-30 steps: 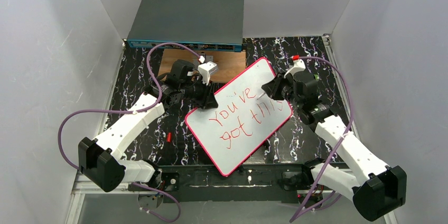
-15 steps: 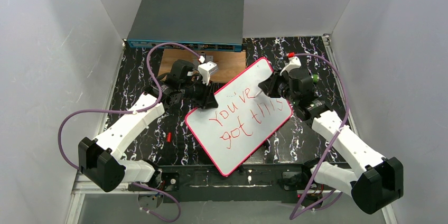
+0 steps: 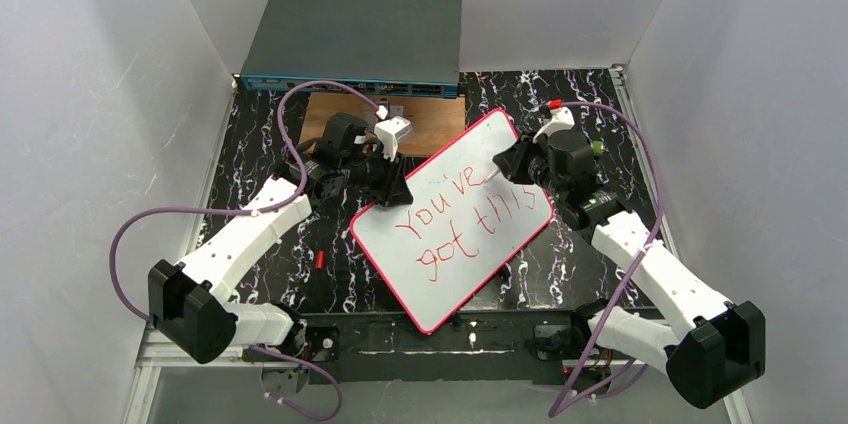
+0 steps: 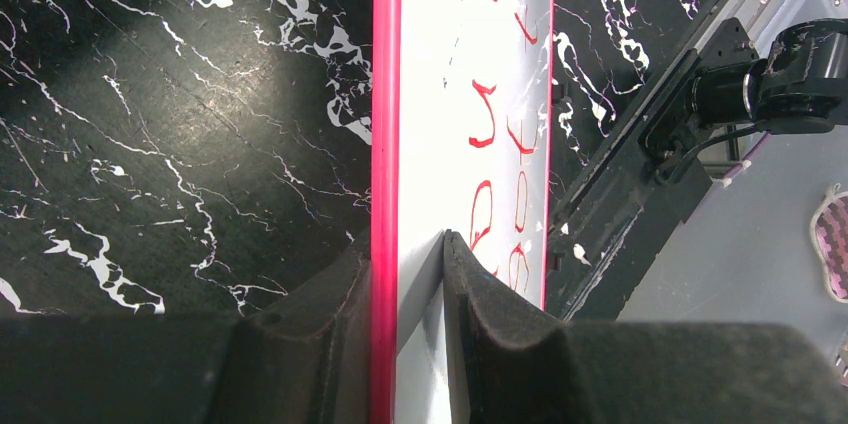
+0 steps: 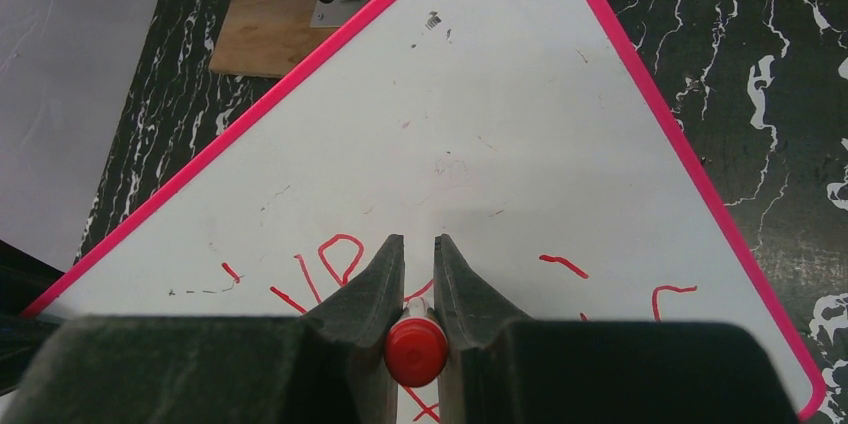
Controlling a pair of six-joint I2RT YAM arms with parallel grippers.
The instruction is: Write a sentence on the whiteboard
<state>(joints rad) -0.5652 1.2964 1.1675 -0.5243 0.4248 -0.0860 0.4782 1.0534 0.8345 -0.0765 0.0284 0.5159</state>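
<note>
The whiteboard [image 3: 455, 274] [image 5: 480, 124], white with a pink-red rim, is held askew above the black marbled table, with "You've got this" in red [image 3: 460, 224] across it. My left gripper [image 3: 385, 189] [image 4: 403, 244] is shut on the board's left edge, one finger under the rim and one on the white face [image 4: 450, 94]. My right gripper [image 3: 505, 166] [image 5: 419, 239] hovers over the board's upper right, shut on a red-ended marker [image 5: 416, 349] that points down at the surface by the top line of writing. The marker's tip sticks out past the fingers.
A grey network switch box [image 3: 355, 39] stands at the back. A brown wooden board [image 3: 330, 114] with a metal part lies in front of it. A small red piece [image 3: 319, 260] lies on the table [image 3: 260, 144] left of the whiteboard. White walls close in on both sides.
My right gripper with the marker has shifted slightly left and away over the board's upper right. The left gripper and the whiteboard have stayed put.
</note>
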